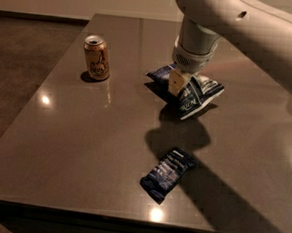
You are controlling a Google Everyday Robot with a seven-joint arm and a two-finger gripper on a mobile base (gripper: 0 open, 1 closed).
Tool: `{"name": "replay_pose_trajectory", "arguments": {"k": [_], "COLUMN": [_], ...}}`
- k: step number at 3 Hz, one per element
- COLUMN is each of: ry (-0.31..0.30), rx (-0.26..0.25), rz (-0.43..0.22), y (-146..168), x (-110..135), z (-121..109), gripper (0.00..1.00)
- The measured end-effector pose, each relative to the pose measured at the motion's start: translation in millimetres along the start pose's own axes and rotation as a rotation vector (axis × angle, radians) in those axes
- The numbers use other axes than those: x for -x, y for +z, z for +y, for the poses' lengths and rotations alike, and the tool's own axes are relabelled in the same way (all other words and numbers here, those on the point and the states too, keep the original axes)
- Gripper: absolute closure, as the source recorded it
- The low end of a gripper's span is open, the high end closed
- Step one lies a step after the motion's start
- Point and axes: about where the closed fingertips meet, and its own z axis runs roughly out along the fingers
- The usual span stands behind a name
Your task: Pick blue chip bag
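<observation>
Down on the far-centre part of the table (84, 134), the gripper (180, 86) sits low, right on top of the blue chip bag (201, 95). A pale tan pad of it lies against the bag's near-left side. The gripper is closing on the bag; its wrist blocks most of it. The bag is puffy & crinkled, dark blue w/ white panel & lettering. One corner sticks out to the left of the gripper, and the bulk of it sticks out to the right & toward the camera. Can't tell if the bag is flat on the table or a bit raised.

The arm (233, 19), white & thick, comes in from the upper right and drops straight down to the gripper. Its shadow (177, 135) falls on the table just in front of the bag.

Left of the bag, well apart, an orange-tan can (97, 58) stands upright. A flat, dark blue wrapper (167, 174) lies nearer the camera, at an angle, apart from the bag. The table is dark & glossy w/ small light spots. Brown floor (20, 54) shows at left.
</observation>
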Motion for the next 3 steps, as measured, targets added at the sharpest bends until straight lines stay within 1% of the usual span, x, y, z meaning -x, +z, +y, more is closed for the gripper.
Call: {"name": "replay_pose_trajectory", "arguments": {"k": [1, 2, 3], "ry": [-0.056, -0.121, -0.2], "rx": [-0.024, -0.06, -0.077], "rz": [-0.031, -0.061, -0.123], "y": [-28, -58, -97], "x": [9, 19, 35], "z": [3, 6, 4], "gripper": [0.97, 1.0, 1.0]}}
